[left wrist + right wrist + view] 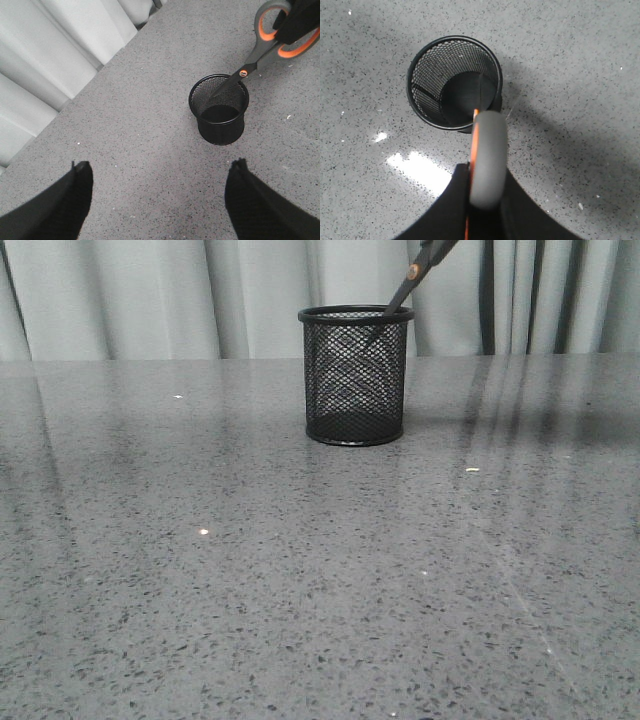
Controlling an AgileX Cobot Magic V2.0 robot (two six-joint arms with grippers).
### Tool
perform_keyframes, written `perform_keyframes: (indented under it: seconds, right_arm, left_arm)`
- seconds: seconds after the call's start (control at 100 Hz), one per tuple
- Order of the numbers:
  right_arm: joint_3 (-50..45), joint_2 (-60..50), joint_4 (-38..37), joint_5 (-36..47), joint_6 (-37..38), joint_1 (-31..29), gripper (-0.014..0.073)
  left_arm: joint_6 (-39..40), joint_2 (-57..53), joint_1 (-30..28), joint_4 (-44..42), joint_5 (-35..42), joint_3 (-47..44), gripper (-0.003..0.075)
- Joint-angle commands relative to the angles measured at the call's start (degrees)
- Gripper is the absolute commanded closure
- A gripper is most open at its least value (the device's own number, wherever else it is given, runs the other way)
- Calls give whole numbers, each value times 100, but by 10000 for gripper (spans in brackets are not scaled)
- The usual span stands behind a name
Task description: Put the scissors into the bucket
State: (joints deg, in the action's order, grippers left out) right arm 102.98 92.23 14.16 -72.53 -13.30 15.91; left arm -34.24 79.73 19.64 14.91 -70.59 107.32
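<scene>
The bucket (355, 375) is a black wire-mesh cup standing upright on the grey table, at the back middle. The scissors (412, 280) hang tilted over it, blades down with the tips inside the rim; the handles leave the front view at the top. In the left wrist view the grey and orange handles (272, 42) are held by my right gripper (300, 22), blades reaching into the bucket (219, 110). In the right wrist view my right gripper (487, 195) is shut on the scissors' handle (487, 160) above the bucket (454, 82). My left gripper (160, 172) is open and empty, above the table.
Grey curtains (150, 300) hang behind the table's far edge. The speckled grey table (300, 590) stretches towards the front. A small pale crumb (472, 470) lies to the right of the bucket.
</scene>
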Motion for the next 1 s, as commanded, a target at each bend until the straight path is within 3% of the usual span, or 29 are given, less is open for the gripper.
perform_keyframes:
  seconds: [0.0,0.99]
  right_arm:
    - [180,-159,86,-166,1,21,634]
    - [190,181,345,-166,-120,21,636]
  left_arm:
    - [67,-171,-11,149,372,178,206]
    - [67,62,-11,198,380,178,206]
